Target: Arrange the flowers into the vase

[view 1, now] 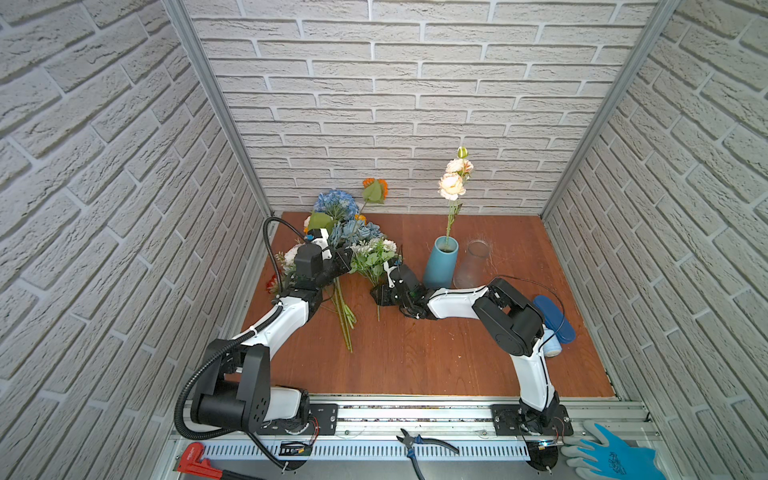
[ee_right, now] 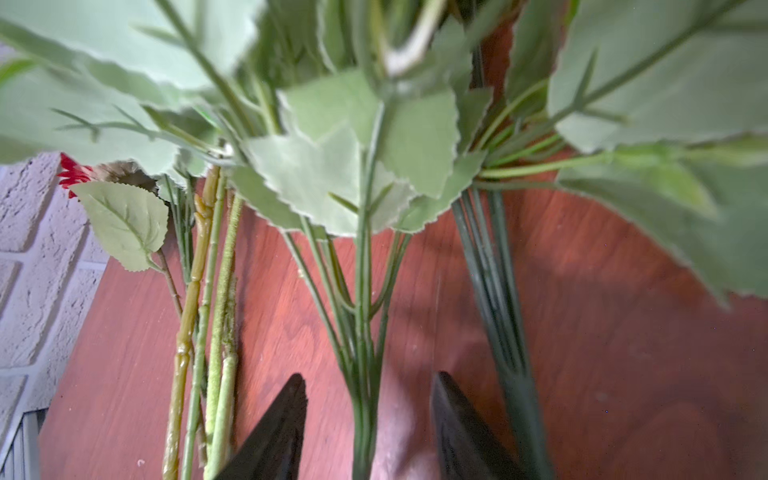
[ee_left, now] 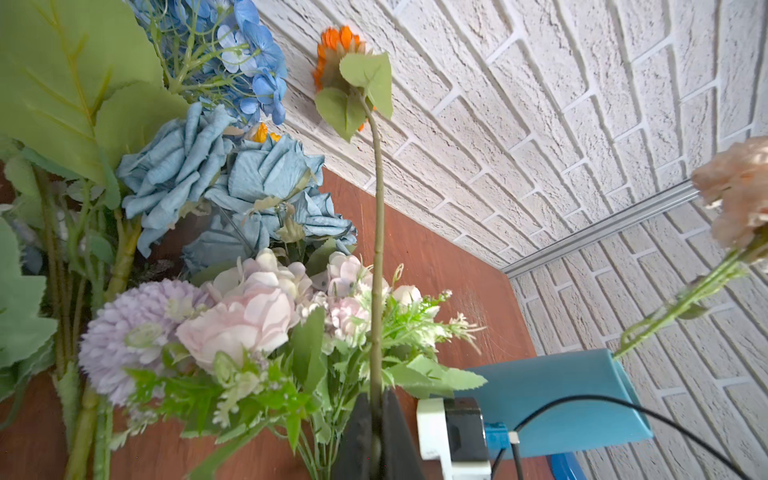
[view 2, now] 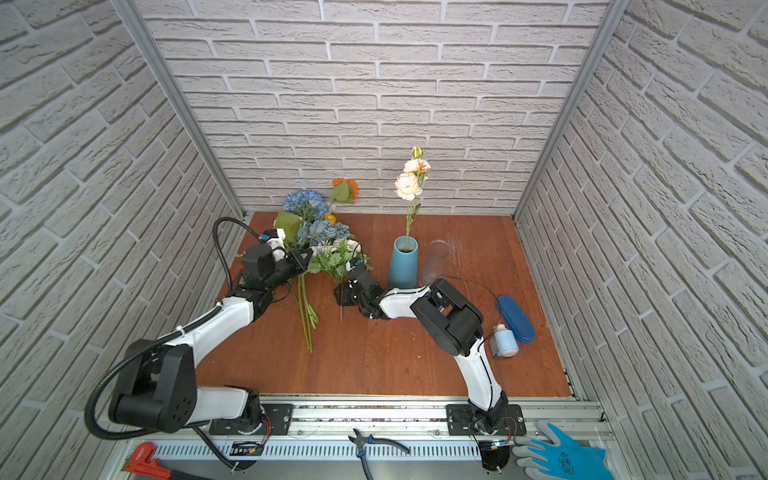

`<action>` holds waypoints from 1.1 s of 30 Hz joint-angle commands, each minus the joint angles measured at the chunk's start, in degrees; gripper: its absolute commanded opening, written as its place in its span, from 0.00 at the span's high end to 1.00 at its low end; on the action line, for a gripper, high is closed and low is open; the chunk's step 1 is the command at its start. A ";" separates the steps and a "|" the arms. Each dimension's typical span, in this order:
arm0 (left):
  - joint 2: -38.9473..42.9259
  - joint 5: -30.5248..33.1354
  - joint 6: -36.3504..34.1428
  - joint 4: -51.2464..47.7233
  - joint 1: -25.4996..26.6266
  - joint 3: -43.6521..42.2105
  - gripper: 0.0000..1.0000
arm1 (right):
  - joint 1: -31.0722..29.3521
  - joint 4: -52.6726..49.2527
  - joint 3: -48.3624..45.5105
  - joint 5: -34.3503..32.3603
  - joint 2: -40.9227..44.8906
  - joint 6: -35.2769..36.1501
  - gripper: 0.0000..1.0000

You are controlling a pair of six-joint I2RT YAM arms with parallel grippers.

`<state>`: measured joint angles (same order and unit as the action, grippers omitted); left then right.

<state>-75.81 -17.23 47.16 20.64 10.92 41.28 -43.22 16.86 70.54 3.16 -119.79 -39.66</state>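
In a top view, blue vase (view 1: 441,266) holds one peach stem (view 1: 452,187); other flowers (view 1: 353,241) heaped beside it. Left wrist: left gripper (ee_left: 376,401) clamped on orange daisy (ee_left: 336,45) stem; lift straight up. Right wrist: right gripper (ee_right: 368,386) fingers apart, straddling bunch stem (ee_right: 363,332); close squarely.

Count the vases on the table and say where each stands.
2. The blue vase stands right of centre on the table, holding a peach-flowered stem. The clear glass vase stands close beside it, on its right, empty. None seems hidden.
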 commanded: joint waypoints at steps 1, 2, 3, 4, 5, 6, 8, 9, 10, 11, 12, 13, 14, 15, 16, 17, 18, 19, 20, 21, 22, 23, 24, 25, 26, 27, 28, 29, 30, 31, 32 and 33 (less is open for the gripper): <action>3.77 -0.60 0.04 0.40 0.92 -1.40 1.00 | 0.32 0.37 -0.96 -0.90 6.07 1.64 0.43; 4.59 -0.61 0.04 -0.08 1.24 -1.84 1.00 | 0.33 -0.08 -1.30 -0.79 8.58 1.87 0.42; 5.53 -0.60 0.04 -0.69 1.57 -2.23 1.00 | 0.33 -0.77 -1.66 -0.79 9.75 2.11 0.42; 6.32 -0.37 0.04 -1.14 1.81 -2.68 1.00 | 0.33 -1.30 -1.96 -0.79 11.04 2.42 0.42; 7.37 -0.28 0.08 -1.66 2.21 -3.31 1.00 | 0.33 -2.01 -2.35 -0.78 12.45 2.73 0.41; 8.42 0.00 0.13 -2.19 2.64 -3.84 1.00 | 0.42 -2.78 -2.63 -0.66 13.80 2.84 0.41; 10.47 0.65 0.13 -3.16 3.51 -4.90 1.00 | 0.58 -4.10 -2.95 -0.07 16.43 2.82 0.41; 11.59 1.11 -0.02 -3.60 4.12 -5.51 1.00 | 0.68 -4.82 -2.83 0.40 17.78 2.85 0.41; 12.55 1.72 -0.18 -3.96 4.70 -5.95 1.00 | 0.77 -5.50 -2.62 0.68 18.80 2.94 0.41; 13.63 2.67 -0.46 -4.32 5.45 -6.48 1.00 | 0.83 -6.30 -2.16 0.92 19.95 3.04 0.41; 14.77 3.77 -0.86 -4.71 6.28 -6.93 1.00 | 0.96 -7.29 -1.51 1.10 21.03 3.18 0.41; 15.61 4.75 -1.16 -4.89 7.05 -7.40 1.00 | 1.14 -8.25 -0.79 1.06 21.86 3.15 0.41; 16.54 5.73 -1.40 -4.99 7.92 -7.88 1.00 | 1.33 -9.48 0.13 0.83 22.66 3.16 0.42; 17.39 6.73 -1.54 -4.87 8.71 -8.33 1.00 | 1.68 -10.68 1.07 0.52 23.37 2.90 0.42; 18.02 7.43 -1.56 -4.70 9.33 -8.70 1.00 | 1.95 -11.26 1.70 0.45 23.94 2.61 0.42; 18.59 8.09 -1.46 -4.29 10.10 -9.09 1.00 | 2.27 -11.24 2.23 0.65 24.60 2.51 0.42; 19.01 8.71 -1.32 -3.77 11.00 -9.51 1.00 | 2.67 -11.30 2.76 0.75 25.05 2.28 0.43; 19.32 9.21 -1.28 -3.35 11.85 -9.76 1.00 | 3.17 -11.61 3.28 0.78 25.33 1.73 0.43; 19.47 9.90 -1.19 -2.84 12.92 -9.97 1.00 | 3.67 -12.16 4.06 1.07 25.52 1.29 0.43; 19.56 10.64 -1.19 -2.27 14.13 -10.23 1.00 | 4.30 -12.62 4.86 1.72 25.64 0.93 0.43; 19.60 11.33 -1.27 -1.62 15.31 -10.53 1.00 | 4.79 -13.09 5.48 2.01 25.74 0.75 0.43; 19.62 12.24 -1.36 -0.79 16.61 -10.97 1.00 | 5.34 -13.32 6.05 2.32 25.96 0.51 0.43; 19.65 13.35 -1.42 -0.03 17.92 -11.34 1.00 | 5.84 -13.30 6.53 2.65 26.09 0.46 0.44; 19.65 14.29 -1.52 0.56 19.12 -11.75 1.00 | 6.11 -13.26 6.83 2.83 26.33 0.52 0.44; 19.72 15.20 -1.71 1.39 20.29 -12.20 1.00 | 6.38 -13.29 7.21 2.90 26.64 0.62 0.44; 19.75 15.99 -1.72 2.03 21.51 -12.64 1.00 | 6.56 -13.27 7.54 2.86 26.79 0.79 0.44; 19.74 16.75 -1.67 2.57 22.38 -13.02 1.00 | 6.77 -13.19 7.67 2.82 26.95 0.81 0.44; 19.84 17.60 -1.63 3.25 23.37 -13.44 1.00 | 6.96 -13.09 7.83 2.72 27.06 0.68 0.45; 19.98 18.58 -1.69 4.11 24.42 -13.89 1.00 | 7.20 -12.85 7.92 2.73 27.06 0.49 0.45; 20.15 19.42 -1.71 4.86 25.44 -14.30 1.00 | 7.39 -12.65 7.94 2.85 26.99 0.10 0.45; 20.47 20.51 -1.79 5.55 26.45 -14.67 1.00 | 7.60 -12.41 7.94 2.99 26.81 -0.28 0.45; 20.82 21.58 -2.05 6.02 27.45 -14.92 1.00 | 7.86 -12.34 7.97 3.23 26.57 -0.86 0.46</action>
<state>-56.75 -0.56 46.28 19.92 36.45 27.33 -35.75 3.55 77.28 5.43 -94.76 -39.13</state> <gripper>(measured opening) 0.070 0.546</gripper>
